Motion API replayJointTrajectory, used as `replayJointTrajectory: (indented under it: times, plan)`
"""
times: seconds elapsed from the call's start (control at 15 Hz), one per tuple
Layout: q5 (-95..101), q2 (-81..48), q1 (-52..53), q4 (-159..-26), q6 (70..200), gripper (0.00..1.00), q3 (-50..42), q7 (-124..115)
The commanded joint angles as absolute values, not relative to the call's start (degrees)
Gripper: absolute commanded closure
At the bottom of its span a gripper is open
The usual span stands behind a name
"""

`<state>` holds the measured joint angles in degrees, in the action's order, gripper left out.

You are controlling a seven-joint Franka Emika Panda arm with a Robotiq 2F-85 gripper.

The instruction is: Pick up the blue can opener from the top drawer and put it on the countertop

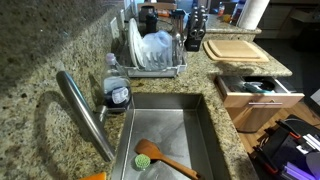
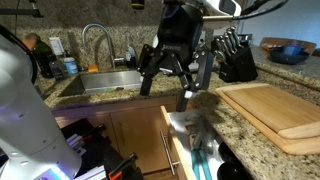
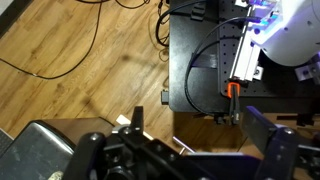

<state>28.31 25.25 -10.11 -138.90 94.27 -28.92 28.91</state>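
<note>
The top drawer (image 1: 240,98) stands pulled open below the countertop (image 1: 40,60) and also shows in an exterior view (image 2: 178,135). A teal-blue handled tool, the blue can opener (image 1: 263,87), lies inside it; teal handles also show in the drawer (image 2: 200,160). My gripper (image 2: 178,85) hangs over the floor, in front of the counter, with its fingers spread and nothing between them. In the wrist view the gripper (image 3: 200,135) is open over the wooden floor and a black box; the can opener is not in that view.
A wooden cutting board (image 1: 232,48) (image 2: 275,108) lies on the counter by the drawer. A steel sink (image 1: 170,115) holds a wooden utensil and a green round scrubber. A dish rack (image 1: 150,50), a faucet (image 1: 85,110) and a knife block (image 2: 238,55) stand nearby.
</note>
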Motion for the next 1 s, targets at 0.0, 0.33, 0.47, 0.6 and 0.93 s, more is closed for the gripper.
replayJointTrajectory:
  times: [0.0,0.33,0.47,0.6,0.93]
  plan:
    - [27.03,23.35,-11.65,-136.99,89.26,0.00,-27.76,36.71]
    - [24.57,13.12,-11.02,-133.36,92.03,0.00,-31.52,54.09]
    - [25.92,8.82,-11.51,-133.06,90.55,0.00,-29.49,55.87]
    - [29.97,8.74,-12.35,-136.81,99.07,0.00,-27.07,52.10]
    - [30.63,6.16,-13.66,-141.24,124.52,0.00,-26.73,48.10]
